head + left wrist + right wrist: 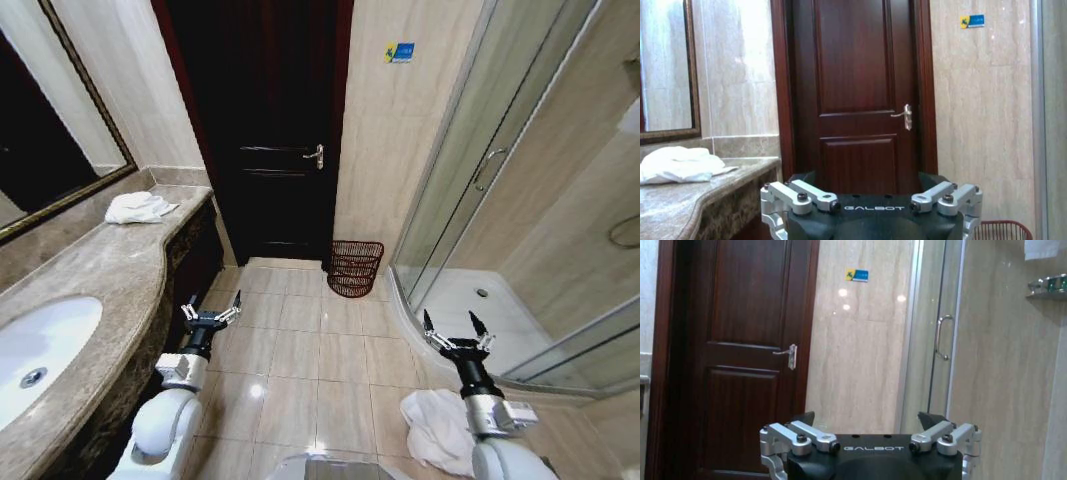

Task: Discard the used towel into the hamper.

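A crumpled white towel [140, 207] [677, 165] lies on the far end of the marble counter [110, 270], under the mirror. Another crumpled white towel [435, 425] lies on the floor beside my right arm. The hamper [355, 268] [1003, 230], a small dark reddish wire basket, stands on the floor against the wall, right of the door. My left gripper [211, 308] [867, 177] hangs open over the floor beside the counter, holding nothing. My right gripper [457, 330] [867, 419] is open too, above the floor by the shower base, well short of the hamper.
A dark wooden door [262, 130] is closed straight ahead. A glass shower enclosure [490, 180] with a raised white base takes up the right side. A sink [40, 345] sits in the counter at near left. Tiled floor [310, 350] lies between me and the hamper.
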